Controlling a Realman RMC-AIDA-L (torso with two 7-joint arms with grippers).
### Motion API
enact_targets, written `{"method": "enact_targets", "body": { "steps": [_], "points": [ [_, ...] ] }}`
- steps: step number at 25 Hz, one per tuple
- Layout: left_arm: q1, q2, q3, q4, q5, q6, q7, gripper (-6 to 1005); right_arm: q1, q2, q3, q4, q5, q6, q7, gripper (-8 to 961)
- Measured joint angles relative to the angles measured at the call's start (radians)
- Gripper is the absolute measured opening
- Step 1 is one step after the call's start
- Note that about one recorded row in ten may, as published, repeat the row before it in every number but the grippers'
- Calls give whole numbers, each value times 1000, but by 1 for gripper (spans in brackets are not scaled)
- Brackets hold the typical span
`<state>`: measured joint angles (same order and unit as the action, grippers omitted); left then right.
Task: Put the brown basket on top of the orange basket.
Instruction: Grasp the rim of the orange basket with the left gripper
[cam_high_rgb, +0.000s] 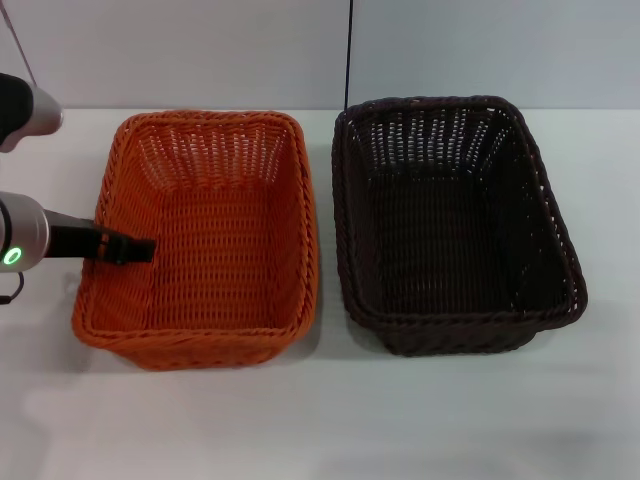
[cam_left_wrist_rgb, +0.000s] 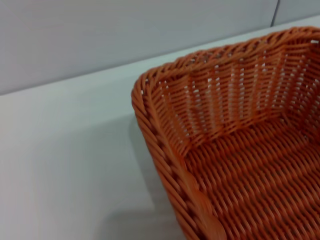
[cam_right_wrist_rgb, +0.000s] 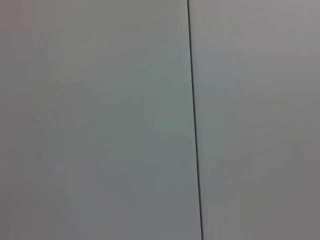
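Observation:
The orange basket (cam_high_rgb: 200, 240) stands on the white table, left of centre in the head view. The brown basket (cam_high_rgb: 450, 220) stands right beside it on the table, upright, with a narrow gap between them. Both are empty. My left gripper (cam_high_rgb: 143, 249) reaches in from the left over the orange basket's left rim, its tip just inside the basket. The left wrist view shows a corner of the orange basket (cam_left_wrist_rgb: 235, 135) from close by. My right gripper is out of view; the right wrist view shows only a plain wall.
The white table (cam_high_rgb: 330, 420) runs all around the baskets. A grey wall stands behind, with a thin dark vertical line (cam_high_rgb: 349, 50) (cam_right_wrist_rgb: 194, 120). Part of the left arm (cam_high_rgb: 25, 110) shows at the far left.

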<state>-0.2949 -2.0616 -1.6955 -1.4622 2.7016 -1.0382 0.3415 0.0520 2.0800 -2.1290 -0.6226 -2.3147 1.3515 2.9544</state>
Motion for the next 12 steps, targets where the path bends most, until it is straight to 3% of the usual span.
{"method": "enact_targets", "body": {
  "steps": [12],
  "points": [
    [-57, 0, -1, 58, 36, -31, -18, 731, -5, 0, -3, 0, 0, 0, 0, 722]
  ]
}}
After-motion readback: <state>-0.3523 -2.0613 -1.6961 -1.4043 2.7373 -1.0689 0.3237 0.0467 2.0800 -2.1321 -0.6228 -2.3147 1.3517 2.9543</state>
